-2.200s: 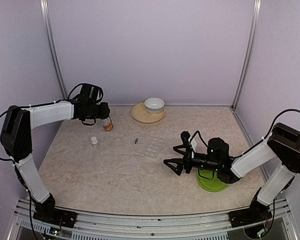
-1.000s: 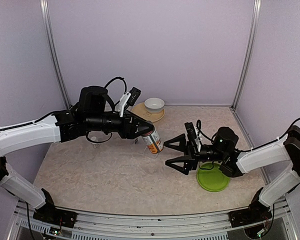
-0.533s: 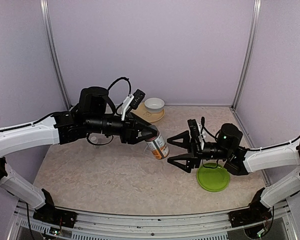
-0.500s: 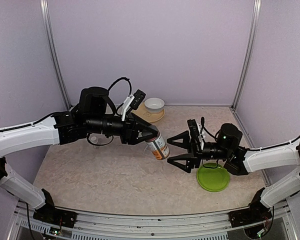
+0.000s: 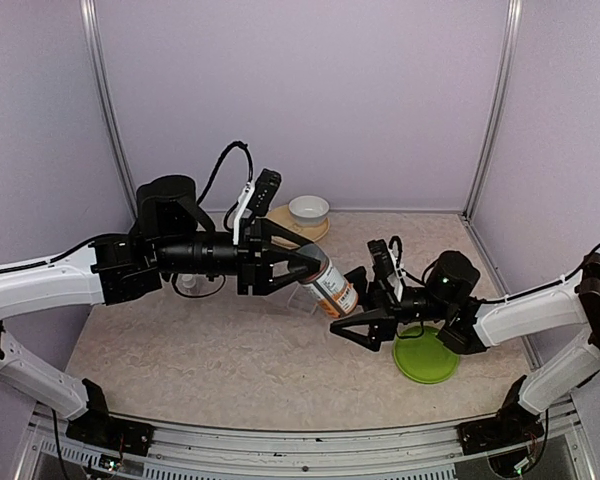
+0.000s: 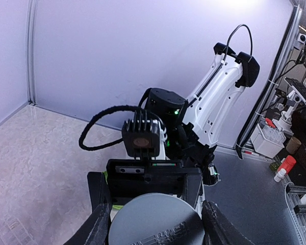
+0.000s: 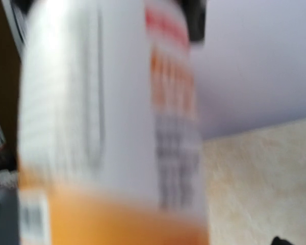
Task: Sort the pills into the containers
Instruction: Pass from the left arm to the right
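An orange pill bottle [image 5: 332, 291] with a white label hangs tilted over the middle of the table, my left gripper [image 5: 315, 270] shut on its upper end. My right gripper [image 5: 345, 304] stands open, its fingers on either side of the bottle's lower end. In the left wrist view the bottle's grey cap [image 6: 153, 222] fills the gap between my left fingers [image 6: 98, 229]. In the right wrist view the bottle [image 7: 107, 127] is a close blur. A corner of the clear containers box [image 6: 11, 230] shows on the table. No pills are visible.
A green round plate [image 5: 425, 362] lies under the right arm. At the back, a white bowl [image 5: 308, 208] sits on a tan plate [image 5: 283, 216]. Purple walls close in the table on three sides.
The left arm has carried the bottle right and higher, from the far left to the middle. The open right gripper has risen, and its fingers now flank the bottle's lower end.
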{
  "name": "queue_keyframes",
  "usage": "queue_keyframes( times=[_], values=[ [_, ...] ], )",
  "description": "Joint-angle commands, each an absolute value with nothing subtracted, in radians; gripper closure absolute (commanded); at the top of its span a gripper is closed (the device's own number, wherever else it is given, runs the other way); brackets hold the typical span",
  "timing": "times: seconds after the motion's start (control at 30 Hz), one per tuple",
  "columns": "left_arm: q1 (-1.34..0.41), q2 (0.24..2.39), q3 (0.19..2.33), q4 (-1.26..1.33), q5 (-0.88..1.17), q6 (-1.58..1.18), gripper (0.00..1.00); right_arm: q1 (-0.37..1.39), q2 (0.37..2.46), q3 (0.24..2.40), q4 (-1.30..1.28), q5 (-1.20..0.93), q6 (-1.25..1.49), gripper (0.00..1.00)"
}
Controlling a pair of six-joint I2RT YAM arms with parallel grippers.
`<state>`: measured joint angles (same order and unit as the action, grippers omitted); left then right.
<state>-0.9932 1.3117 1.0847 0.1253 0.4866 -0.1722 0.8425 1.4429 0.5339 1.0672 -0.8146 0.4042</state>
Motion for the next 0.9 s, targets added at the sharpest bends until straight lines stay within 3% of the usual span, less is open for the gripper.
queue_keyframes(
  times=[0.0,0.43,0.87],
  values=[
    [-1.014,1.316,1.062,0.216,0.480,-0.166,0.66,0.853,1.442,0.527,1.287,-0.832,0.535,0.00],
    [-1.052,1.289,0.956,0.427,0.369,-0.193,0.70,0.880,1.495,0.511,1.507,-0.749,0.681,0.05],
    [-1.066,1.288,0.950,0.466,0.383,-0.216,0.70,0.888,1.508,0.497,1.490,-0.681,0.646,0.08]
  ],
)
